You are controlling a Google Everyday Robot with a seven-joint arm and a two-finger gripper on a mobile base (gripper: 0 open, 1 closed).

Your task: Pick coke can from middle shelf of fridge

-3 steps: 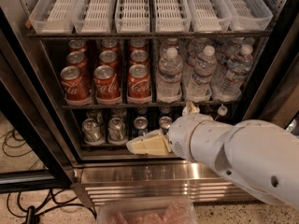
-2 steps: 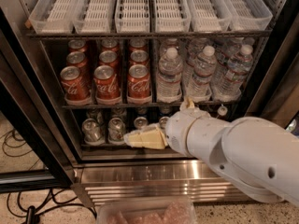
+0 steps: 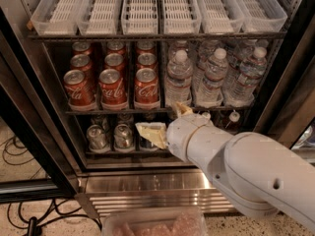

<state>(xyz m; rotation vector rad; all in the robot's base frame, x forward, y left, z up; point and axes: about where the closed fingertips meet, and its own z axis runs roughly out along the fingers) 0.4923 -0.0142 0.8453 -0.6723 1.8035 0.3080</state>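
Several red coke cans stand in three lanes on the left of the middle shelf point(image 3: 118, 112); the front ones are the left can point(image 3: 78, 90), the middle can point(image 3: 112, 88) and the right can point(image 3: 146, 86). My gripper point(image 3: 158, 118), on the white arm, is in front of the fridge point(image 3: 147, 186), just below and right of the right front can. Its cream fingers point(image 3: 151, 134) are spread apart and hold nothing. One finger lies over the lower shelf, the other points up at the shelf bar.
Clear water bottles point(image 3: 178, 80) fill the right of the middle shelf. Silver cans point(image 3: 97, 137) stand on the shelf below. White slotted trays point(image 3: 140, 9) sit on the rack above. A clear plastic container point(image 3: 152, 222) is at the bottom. Black cables point(image 3: 19, 156) lie on the floor at left.
My gripper has moved a little, at the same height, in front of the lower shelf's silver cans. The cans and bottles have not moved.
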